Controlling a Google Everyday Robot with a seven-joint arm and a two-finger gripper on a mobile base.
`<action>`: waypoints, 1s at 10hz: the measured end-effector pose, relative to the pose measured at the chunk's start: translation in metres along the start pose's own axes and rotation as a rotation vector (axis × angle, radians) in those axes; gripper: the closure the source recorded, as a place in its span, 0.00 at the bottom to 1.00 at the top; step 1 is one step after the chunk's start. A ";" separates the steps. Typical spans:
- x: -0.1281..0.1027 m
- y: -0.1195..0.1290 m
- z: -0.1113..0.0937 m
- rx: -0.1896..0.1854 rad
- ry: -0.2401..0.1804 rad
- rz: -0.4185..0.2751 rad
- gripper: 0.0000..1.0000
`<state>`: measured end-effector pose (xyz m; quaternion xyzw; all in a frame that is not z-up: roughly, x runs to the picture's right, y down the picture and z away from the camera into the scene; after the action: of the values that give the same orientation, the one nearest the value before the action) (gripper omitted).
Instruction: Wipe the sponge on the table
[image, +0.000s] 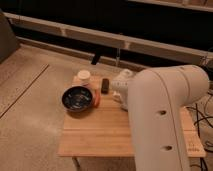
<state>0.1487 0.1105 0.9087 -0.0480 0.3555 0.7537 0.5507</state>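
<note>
The light wood table (95, 134) stands in the middle of the camera view. My large white arm fills the right foreground and covers the table's right half. The gripper (122, 98) reaches down toward the tabletop just right of the black block, and the arm covers most of it. The sponge is hidden, with no blue-grey pad showing anywhere on the table.
A black bowl (77, 98) sits on the table's left part with a small orange object (96, 100) at its right rim. Behind them are a white round container (84, 76) and a small black block (105, 85). Dark shelving runs along the back; cables lie at right.
</note>
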 end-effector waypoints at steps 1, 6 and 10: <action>-0.001 0.011 -0.004 -0.018 -0.008 -0.010 0.85; 0.024 0.050 -0.019 -0.129 0.014 -0.015 0.85; 0.064 0.069 -0.028 -0.208 0.067 0.001 0.85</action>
<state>0.0554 0.1357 0.8917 -0.1301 0.2936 0.7848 0.5300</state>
